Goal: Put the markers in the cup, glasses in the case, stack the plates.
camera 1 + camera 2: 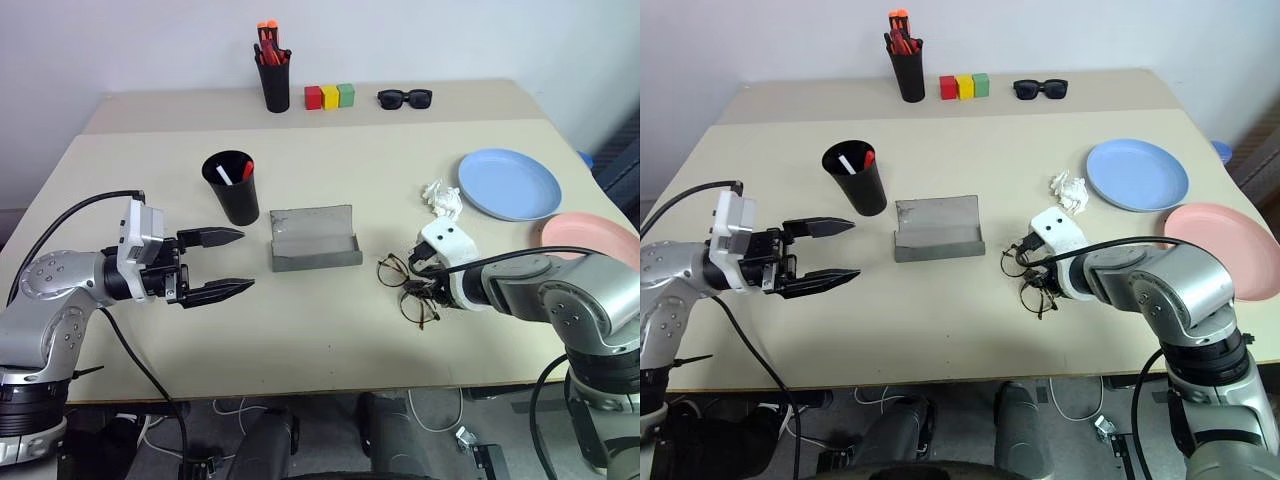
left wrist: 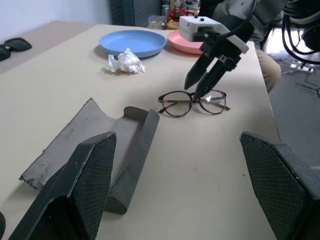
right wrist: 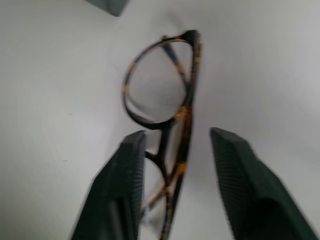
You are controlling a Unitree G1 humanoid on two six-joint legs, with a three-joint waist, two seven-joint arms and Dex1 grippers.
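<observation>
The glasses (image 1: 398, 272) lie folded on the table just right of the open grey case (image 1: 313, 240). My right gripper (image 3: 176, 135) points down over them, open, one finger on each side of the frame near the bridge. The left gripper (image 1: 243, 260) hovers open and level, left of the case and in front of the cup (image 1: 231, 190), holding nothing. Inside the black cup stand both markers, the white one (image 1: 222, 176) and the red one (image 1: 247, 170). The light blue plate (image 1: 509, 183) and the pink plate (image 1: 590, 238) lie side by side at the right, unstacked.
A crumpled white tissue (image 1: 441, 197) lies between the glasses and the blue plate. Along the back stand a narrow black cup of orange-red pens (image 1: 273, 80), three coloured blocks (image 1: 330, 96) and black sunglasses (image 1: 405, 98).
</observation>
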